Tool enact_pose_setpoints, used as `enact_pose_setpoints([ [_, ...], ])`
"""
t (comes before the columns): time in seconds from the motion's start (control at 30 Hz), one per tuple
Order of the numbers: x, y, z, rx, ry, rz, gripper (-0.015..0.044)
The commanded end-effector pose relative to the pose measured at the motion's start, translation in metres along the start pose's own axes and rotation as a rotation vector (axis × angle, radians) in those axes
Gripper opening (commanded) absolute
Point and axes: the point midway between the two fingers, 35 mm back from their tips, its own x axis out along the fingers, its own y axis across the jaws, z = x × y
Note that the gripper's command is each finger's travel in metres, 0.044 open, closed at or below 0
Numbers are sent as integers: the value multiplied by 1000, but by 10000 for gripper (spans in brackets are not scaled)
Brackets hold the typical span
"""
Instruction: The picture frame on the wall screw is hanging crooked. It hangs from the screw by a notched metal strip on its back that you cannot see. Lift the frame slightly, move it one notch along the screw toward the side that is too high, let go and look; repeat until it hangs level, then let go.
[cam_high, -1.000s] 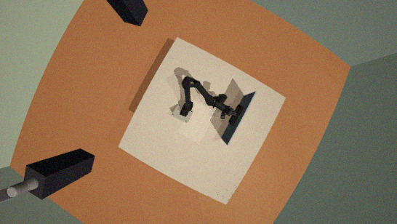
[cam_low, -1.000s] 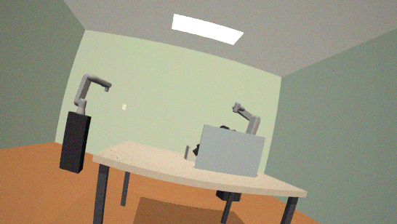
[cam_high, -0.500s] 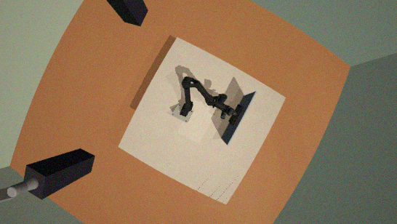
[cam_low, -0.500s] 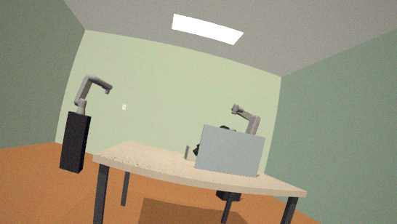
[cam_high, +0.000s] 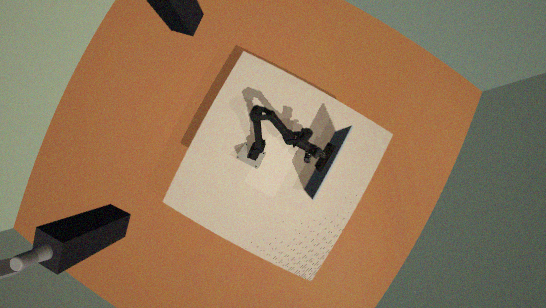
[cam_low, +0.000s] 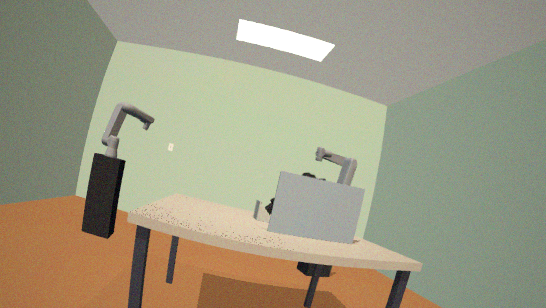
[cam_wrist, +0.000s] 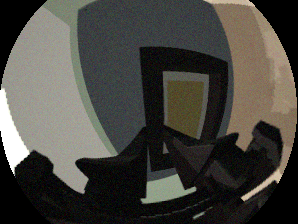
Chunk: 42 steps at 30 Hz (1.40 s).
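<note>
The picture frame (cam_wrist: 151, 90) (cam_high: 329, 150) has a thick black border, a grey mat and an olive picture. It is on the dark face of the upright wall panel (cam_wrist: 107, 55) (cam_high: 342, 136). My gripper (cam_wrist: 153, 128) (cam_high: 322, 154) is shut on the frame's border, with its dark fingertips either side of the near bar in the wrist view. The fingers cover part of the frame's lower area. The screw and the notched strip are hidden. The wrist view is strongly bent by the lens, so I cannot tell exactly how far the frame tilts. The exterior view shows only the panel's back (cam_low: 315, 207).
The panel stands on the pale table (cam_high: 210, 195) (cam_low: 200, 220), with my arm (cam_high: 277, 127) reaching across to it. Away from the table stand black pedestals (cam_high: 90, 235) (cam_low: 104, 195), and grey arms (cam_low: 116, 122) (cam_low: 346, 167) show at the back in the exterior view.
</note>
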Motion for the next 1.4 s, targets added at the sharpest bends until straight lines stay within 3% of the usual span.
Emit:
enact_pose_setpoints([
  [0.0, 0, 4, -1, -3, -3, 16, 0],
  [1.37, 0, -1, 0, -2, -3, 16, 0],
])
